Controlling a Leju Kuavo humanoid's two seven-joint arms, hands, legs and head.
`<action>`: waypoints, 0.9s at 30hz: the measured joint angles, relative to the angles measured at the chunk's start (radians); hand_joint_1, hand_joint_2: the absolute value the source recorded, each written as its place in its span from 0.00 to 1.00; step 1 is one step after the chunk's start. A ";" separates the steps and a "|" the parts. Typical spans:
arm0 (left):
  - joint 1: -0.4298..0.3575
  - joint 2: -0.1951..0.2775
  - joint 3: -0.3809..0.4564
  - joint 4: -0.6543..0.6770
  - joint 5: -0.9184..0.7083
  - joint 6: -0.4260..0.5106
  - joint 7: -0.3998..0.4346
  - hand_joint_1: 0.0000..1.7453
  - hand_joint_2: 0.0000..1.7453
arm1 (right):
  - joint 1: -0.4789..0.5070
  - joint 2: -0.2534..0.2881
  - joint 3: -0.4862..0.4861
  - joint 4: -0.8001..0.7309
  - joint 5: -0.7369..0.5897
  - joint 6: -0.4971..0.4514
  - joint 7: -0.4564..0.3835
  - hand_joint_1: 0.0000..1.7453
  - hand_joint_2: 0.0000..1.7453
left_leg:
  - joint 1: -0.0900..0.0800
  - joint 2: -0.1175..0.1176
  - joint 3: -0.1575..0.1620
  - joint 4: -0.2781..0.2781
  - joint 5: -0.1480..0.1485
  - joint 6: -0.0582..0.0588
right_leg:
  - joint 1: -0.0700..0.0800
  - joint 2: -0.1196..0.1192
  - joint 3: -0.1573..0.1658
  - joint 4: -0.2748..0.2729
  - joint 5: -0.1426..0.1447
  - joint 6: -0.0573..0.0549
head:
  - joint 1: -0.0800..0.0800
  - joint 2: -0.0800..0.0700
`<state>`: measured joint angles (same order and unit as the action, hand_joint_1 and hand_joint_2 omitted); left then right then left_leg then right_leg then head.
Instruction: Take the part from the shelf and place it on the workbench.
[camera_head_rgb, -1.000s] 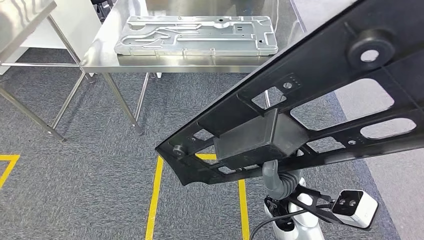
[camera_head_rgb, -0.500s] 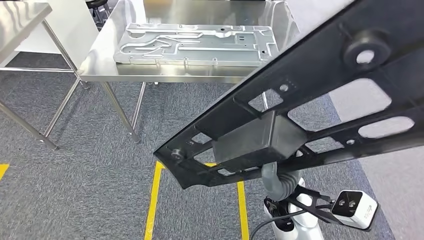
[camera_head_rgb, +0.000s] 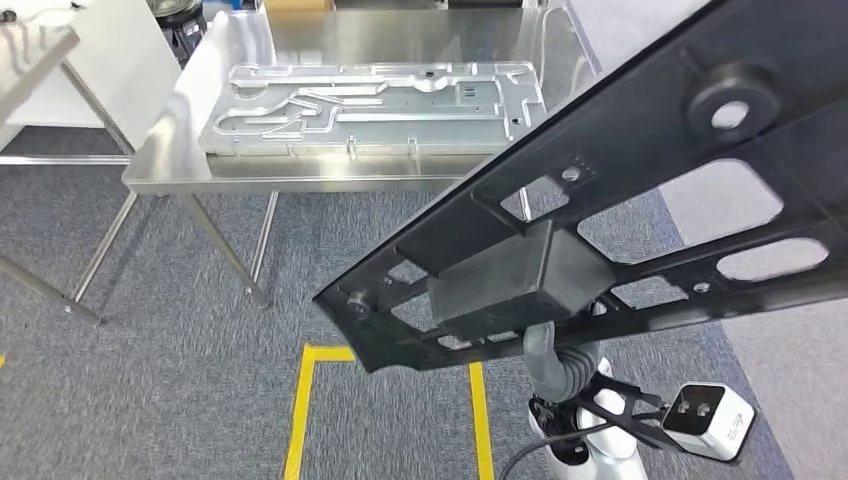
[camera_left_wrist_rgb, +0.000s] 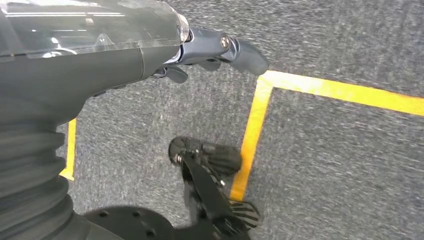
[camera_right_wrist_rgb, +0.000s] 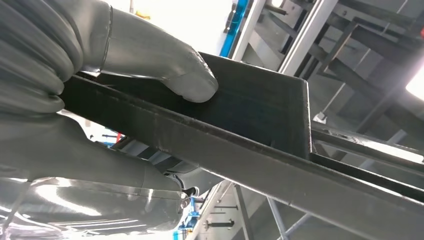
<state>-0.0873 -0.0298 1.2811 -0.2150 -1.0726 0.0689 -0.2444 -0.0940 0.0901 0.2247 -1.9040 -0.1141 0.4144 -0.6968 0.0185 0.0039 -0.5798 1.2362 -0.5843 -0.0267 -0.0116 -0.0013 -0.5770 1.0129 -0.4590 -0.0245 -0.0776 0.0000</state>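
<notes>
While my head cam looks down past it, the long black plastic frame part with cut-outs and a boxy block (camera_head_rgb: 620, 200) runs slantwise across the right of the pic, up in the air, well short of the shiny steel workbench (camera_head_rgb: 300, 178) ahead. On that bench lies a flat silver stamped metal panel (camera_head_rgb: 375, 105), and yellow floor tape (camera_head_rgb: 305, 400) marks the grey carpet below.

Head view hides my grip under the part; the right wrist cam shows it: my right hand (camera_right_wrist_rgb: 95, 95) clamps the part's edge, thick grey thumb (camera_right_wrist_rgb: 165, 62) pressed on the top face, rest of the hand beneath. Behind, blurred rack struts and a bright ceiling.

Left wrist cam gives my left hand (camera_left_wrist_rgb: 150, 47) hanging over the carpet, nothing in it, fingers (camera_left_wrist_rgb: 240, 50) reaching out; how far apart they are, can't tell.

Vs 1 s ago: whole floor pic has slid, bench and panel now further left, tape lower, so the cam moved. Part sits the same in my grip.
</notes>
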 joint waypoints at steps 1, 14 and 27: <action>0.002 0.000 0.000 0.000 0.000 0.001 0.000 0.00 1.00 | 0.000 0.000 0.000 0.000 0.000 0.000 0.000 1.00 1.00 | 0.000 0.000 -0.041 0.042 -0.031 -0.001 | 0.001 0.002 0.012 0.000 -0.011 -0.001 | 0.000 0.000; 0.009 0.002 0.001 0.000 0.003 0.004 0.002 0.00 1.00 | -0.002 0.003 -0.001 0.000 -0.007 0.002 0.000 1.00 1.00 | -0.003 -0.006 0.006 -0.201 0.120 0.057 | 0.003 0.007 0.058 0.145 -0.110 0.053 | 0.000 0.000; 0.007 -0.005 0.002 0.000 0.006 0.006 0.000 0.00 1.00 | 0.005 0.007 -0.008 -0.005 -0.006 0.021 0.000 1.00 1.00 | -0.015 -0.014 0.108 -0.149 0.055 0.023 | 0.019 0.010 -0.029 0.009 0.020 0.002 | 0.003 0.000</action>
<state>-0.0800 -0.0343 1.2828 -0.2145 -1.0669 0.0750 -0.2448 -0.0888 0.0967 0.2162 -1.9093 -0.1201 0.4356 -0.6971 0.0030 -0.0097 -0.4720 1.0868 -0.5291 -0.0039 0.0075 0.0089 -0.6060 1.0218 -0.4390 -0.0222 -0.0750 0.0000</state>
